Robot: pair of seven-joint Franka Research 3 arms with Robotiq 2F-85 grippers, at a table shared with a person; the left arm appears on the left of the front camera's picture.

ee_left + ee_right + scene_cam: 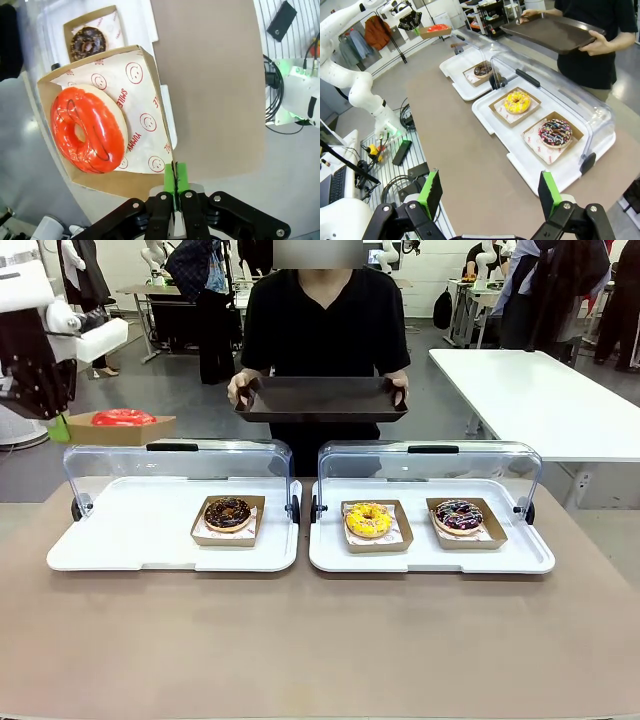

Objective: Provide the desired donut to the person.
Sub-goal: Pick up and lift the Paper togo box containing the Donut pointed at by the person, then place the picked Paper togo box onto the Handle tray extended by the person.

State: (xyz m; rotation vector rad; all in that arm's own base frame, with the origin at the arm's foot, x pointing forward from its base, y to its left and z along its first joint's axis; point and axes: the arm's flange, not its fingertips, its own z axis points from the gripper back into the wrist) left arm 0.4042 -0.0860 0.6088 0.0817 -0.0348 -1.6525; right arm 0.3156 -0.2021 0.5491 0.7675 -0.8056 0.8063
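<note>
My left pincer (pixel 175 182) is clamped on the rim of a cardboard box (pixel 107 182) carrying the red-glazed donut (pixel 87 130), raised beyond the left display case (pixel 180 465). My right pincer (pixel 490 185) stands wide apart above the bench (pixel 320 640). The person (pixel 322 320) holds a dark serving tray (pixel 320 398) at the far side.

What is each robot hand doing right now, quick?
Left hand: closed on the edge of the cardboard tray carrying the red donut.
Right hand: open, holding nothing.
</note>
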